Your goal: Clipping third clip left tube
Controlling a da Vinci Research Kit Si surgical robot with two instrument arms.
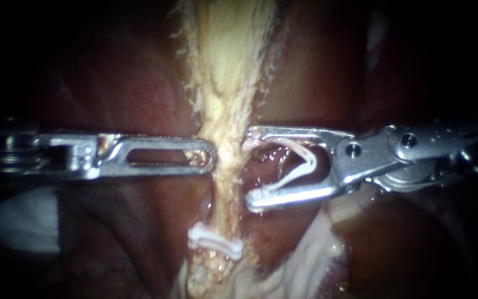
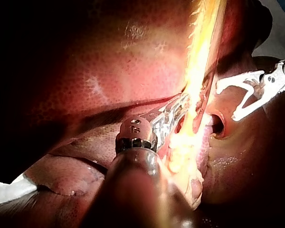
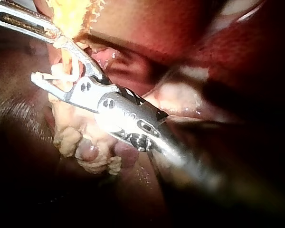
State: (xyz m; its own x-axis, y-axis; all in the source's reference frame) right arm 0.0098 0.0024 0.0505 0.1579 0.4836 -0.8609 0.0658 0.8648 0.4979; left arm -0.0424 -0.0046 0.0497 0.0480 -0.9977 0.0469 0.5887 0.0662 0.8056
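Jaws wide, the right instrument (image 1: pixel 248 168) holds an open clip (image 1: pixel 297 173) just beside the tube (image 1: pixel 223 177).

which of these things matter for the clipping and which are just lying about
In the job: right instrument, the open clip it carries, tube, left instrument gripping it, closed clip lower on the tube.
Just there: liver, white cloth beside left shaft.

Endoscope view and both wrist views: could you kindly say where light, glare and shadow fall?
Endoscope view: light pools on the pale tube, glare streaks my right instrument, the borders are black. Left wrist view: the tube burns out bright; the liver beside it fades into shadow. Right wrist view: glare on my right instrument's metal, shadow under its shaft.
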